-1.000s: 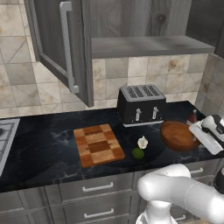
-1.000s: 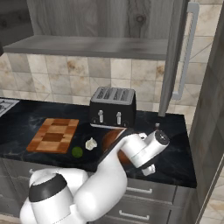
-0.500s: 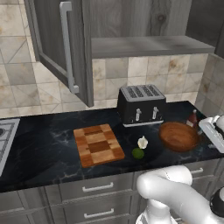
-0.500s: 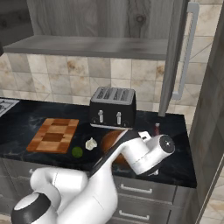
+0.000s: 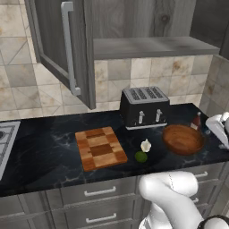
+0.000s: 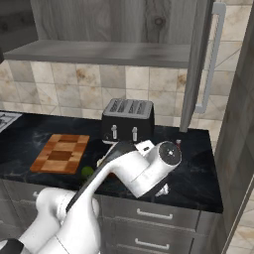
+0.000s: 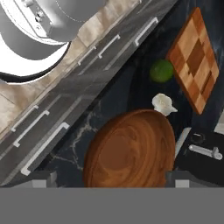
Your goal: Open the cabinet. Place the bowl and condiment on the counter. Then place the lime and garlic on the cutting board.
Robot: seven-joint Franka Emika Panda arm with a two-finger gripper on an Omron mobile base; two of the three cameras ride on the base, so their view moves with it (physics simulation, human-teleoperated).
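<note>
Just left of the open pincer (image 7: pixel 107 179) sits the bowl (image 7: pixel 131 148) on the counter (image 7: pixel 118 87) (nothing held); beyond it lie garlic (image 7: pixel 163 104), lime (image 7: pixel 162 71) and cutting board (image 7: pixel 194 59), toaster (image 5: pixel 144 106) alongside.

The left base view looks forward and down from behind the arm on its left, taking in the black bench (image 5: pixel 49 147), the cutting board (image 5: pixel 100 148) near the middle and the open cabinet (image 5: pixel 67 49) door above. The right base view faces the same bench from the arm's right, so the cutting board (image 6: pixel 60 153) sits far left and the arm's white body blocks much of the middle. Both share the toaster (image 5: pixel 144 106), the board and the shelf. The hand view looks steeply down from close above the bowl (image 7: pixel 131 151), rolled, with the lime (image 7: pixel 161 71), the garlic (image 7: pixel 163 103) and the board beyond.
</note>
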